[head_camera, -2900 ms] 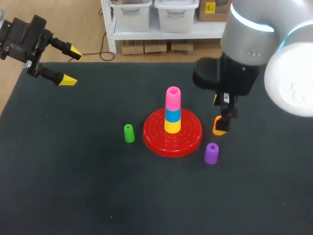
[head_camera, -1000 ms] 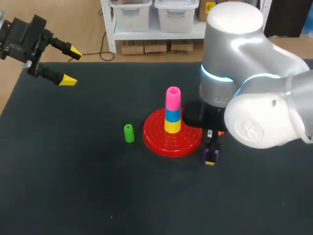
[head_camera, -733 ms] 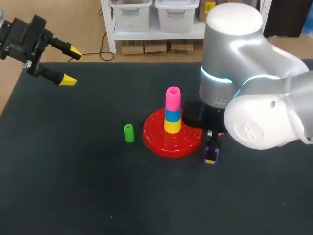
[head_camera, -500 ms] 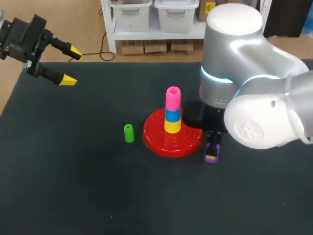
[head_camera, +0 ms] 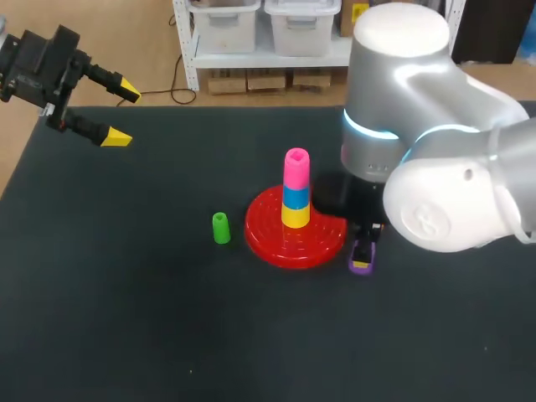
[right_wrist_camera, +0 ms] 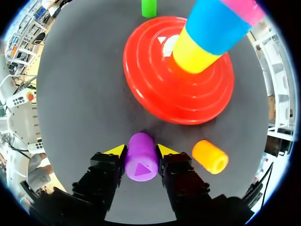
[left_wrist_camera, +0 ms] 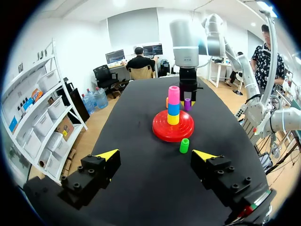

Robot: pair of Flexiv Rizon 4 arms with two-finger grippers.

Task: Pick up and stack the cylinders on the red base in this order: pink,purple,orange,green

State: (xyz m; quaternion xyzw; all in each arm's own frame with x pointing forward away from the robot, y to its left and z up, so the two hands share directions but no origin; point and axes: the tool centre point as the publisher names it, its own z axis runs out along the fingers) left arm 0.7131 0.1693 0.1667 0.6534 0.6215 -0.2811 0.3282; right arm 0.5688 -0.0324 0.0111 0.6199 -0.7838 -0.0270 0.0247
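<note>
The right gripper (right_wrist_camera: 141, 150) has swung off the orange cylinder (right_wrist_camera: 210, 157) and now pinches the purple cylinder (right_wrist_camera: 140, 165) from both sides, just beside the red base (right_wrist_camera: 155, 89). The pink cylinder (head_camera: 296, 167) already tops the stack, so purple looks next. The left gripper (left_wrist_camera: 156, 155) hangs open, well away.

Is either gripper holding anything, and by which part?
The right gripper grips the purple cylinder by its sides, a finger on each. The left gripper holds nothing.
</note>
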